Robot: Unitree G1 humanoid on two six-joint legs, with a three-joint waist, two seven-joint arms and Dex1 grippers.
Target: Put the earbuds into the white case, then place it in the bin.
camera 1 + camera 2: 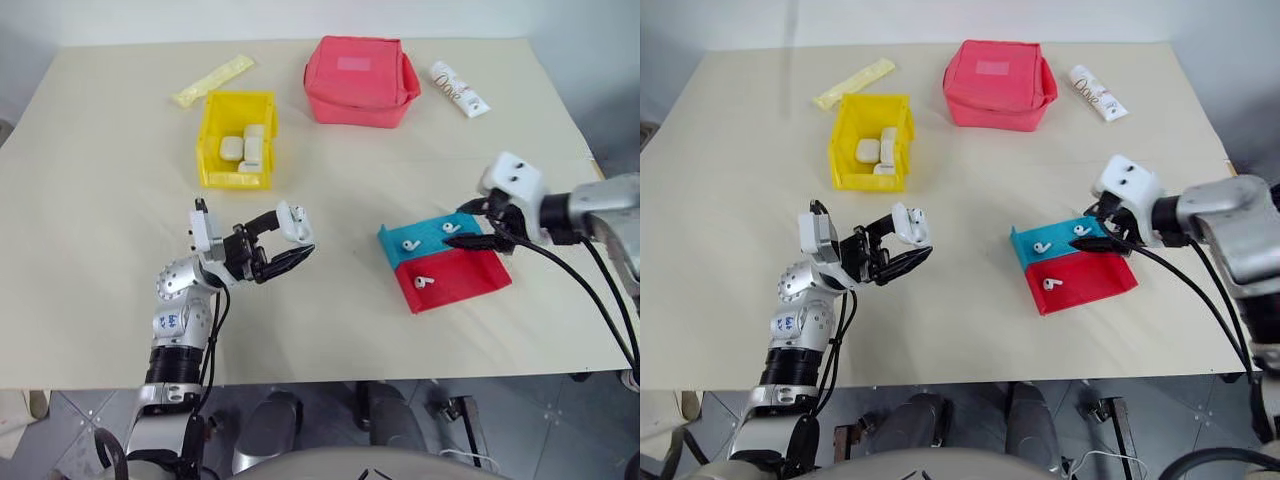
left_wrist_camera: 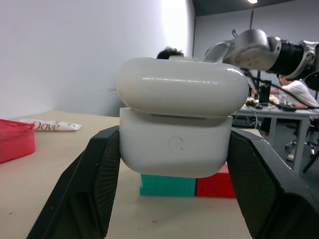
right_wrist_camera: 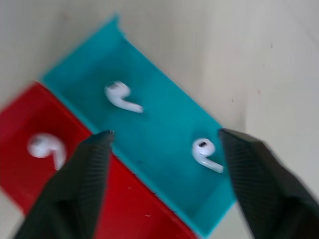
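Observation:
My left gripper [image 1: 290, 237] is shut on the white case [image 1: 294, 221] and holds it above the table, left of the tray. In the left wrist view the case [image 2: 177, 117] sits between both fingers with its lid wide open. Three earbuds lie in the tray: two on the blue half [image 1: 409, 244] [image 1: 450, 228] and one on the red half [image 1: 424, 282]. My right gripper [image 3: 165, 133] hangs open just over the blue half, with one earbud [image 3: 207, 153] below, between its fingers. The yellow bin [image 1: 210, 150] stands at the back left and holds several white cases.
The blue-and-red tray [image 1: 470, 275] lies right of centre. A red fabric pouch [image 1: 360, 80] sits at the back, with a white tube [image 1: 460, 88] to its right. A pale yellow packet [image 1: 213, 80] lies behind the bin.

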